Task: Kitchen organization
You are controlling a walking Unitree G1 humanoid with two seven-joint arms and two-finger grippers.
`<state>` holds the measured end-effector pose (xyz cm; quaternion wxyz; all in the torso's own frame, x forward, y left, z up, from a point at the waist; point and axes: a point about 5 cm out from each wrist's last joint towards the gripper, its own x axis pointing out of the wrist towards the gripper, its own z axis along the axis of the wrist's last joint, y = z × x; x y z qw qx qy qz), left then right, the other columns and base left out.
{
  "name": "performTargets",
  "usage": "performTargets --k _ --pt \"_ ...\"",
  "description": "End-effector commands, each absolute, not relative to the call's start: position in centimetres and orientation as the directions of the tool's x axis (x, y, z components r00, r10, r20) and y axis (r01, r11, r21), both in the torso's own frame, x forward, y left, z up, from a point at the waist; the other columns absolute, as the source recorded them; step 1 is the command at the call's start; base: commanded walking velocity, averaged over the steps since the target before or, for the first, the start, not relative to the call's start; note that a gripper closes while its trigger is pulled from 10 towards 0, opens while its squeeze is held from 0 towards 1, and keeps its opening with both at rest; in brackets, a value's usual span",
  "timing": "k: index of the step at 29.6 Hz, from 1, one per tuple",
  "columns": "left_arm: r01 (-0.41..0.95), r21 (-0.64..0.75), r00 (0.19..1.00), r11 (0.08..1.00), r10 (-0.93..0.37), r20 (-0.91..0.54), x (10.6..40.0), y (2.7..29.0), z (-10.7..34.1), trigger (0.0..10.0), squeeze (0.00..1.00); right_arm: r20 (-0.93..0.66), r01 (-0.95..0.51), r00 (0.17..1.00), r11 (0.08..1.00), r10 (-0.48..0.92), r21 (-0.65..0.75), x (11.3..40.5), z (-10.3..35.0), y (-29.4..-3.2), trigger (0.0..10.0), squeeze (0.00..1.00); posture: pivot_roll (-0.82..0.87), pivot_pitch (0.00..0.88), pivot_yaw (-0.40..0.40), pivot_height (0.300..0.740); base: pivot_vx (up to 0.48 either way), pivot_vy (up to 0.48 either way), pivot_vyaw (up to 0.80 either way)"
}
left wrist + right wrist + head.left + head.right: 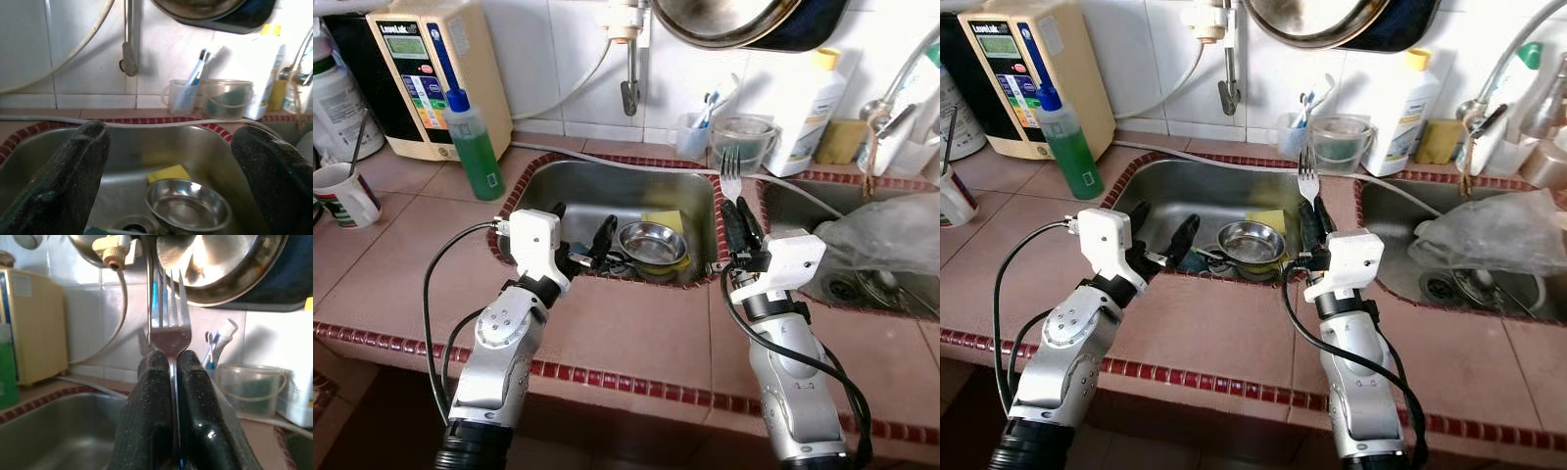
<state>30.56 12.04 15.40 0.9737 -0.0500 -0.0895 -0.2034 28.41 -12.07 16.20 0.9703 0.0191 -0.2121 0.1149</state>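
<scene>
A steel sink [568, 186] is set in the tiled counter [636, 333], with a small bowl [652, 242] in it. The left gripper [579, 238] hangs over the sink, fingers apart. The right gripper [741, 223] clamps a fork [731, 172] upright, tines up, above the sink's right rim

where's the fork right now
The fork stands tines up, clamped in the right tool, above the tiled divider between the two sinks, right of the steel bowl.

You get bright, even daylight w/ soft shadows. Glare on the hanging pan [220, 264]. Left wrist view's fingers [58, 186] look blurry.
</scene>
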Motion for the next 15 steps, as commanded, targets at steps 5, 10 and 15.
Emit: performTargets --k 5,10,15 --pt "0.433 -0.058 0.887 0.900 -0.414 0.205 30.47 11.36 15.77 10.0 0.00 0.409 -0.220 0.888 0.975 0.209 -0.021 28.40 16.10 -12.55 10.0 0.00 -0.12 0.000 0.032 0.740 0.339 0.000 0.00" --pt "0.442 -0.075 0.882 0.894 -0.418 0.215 30.26 11.20 15.87 10.0 0.00 0.400 -0.228 0.890 0.973 0.220 -0.027 28.39 15.98 -12.51 10.0 0.00 -0.12 0.000 0.032 0.740 0.134 0.000 0.00" --pt "0.453 -0.075 0.877 0.888 -0.428 0.219 30.04 11.04 16.04 10.0 0.00 0.363 -0.255 0.897 0.966 0.251 -0.039 28.63 15.46 -12.52 10.0 0.00 -0.12 0.000 0.034 0.740 0.000 0.000 0.00"
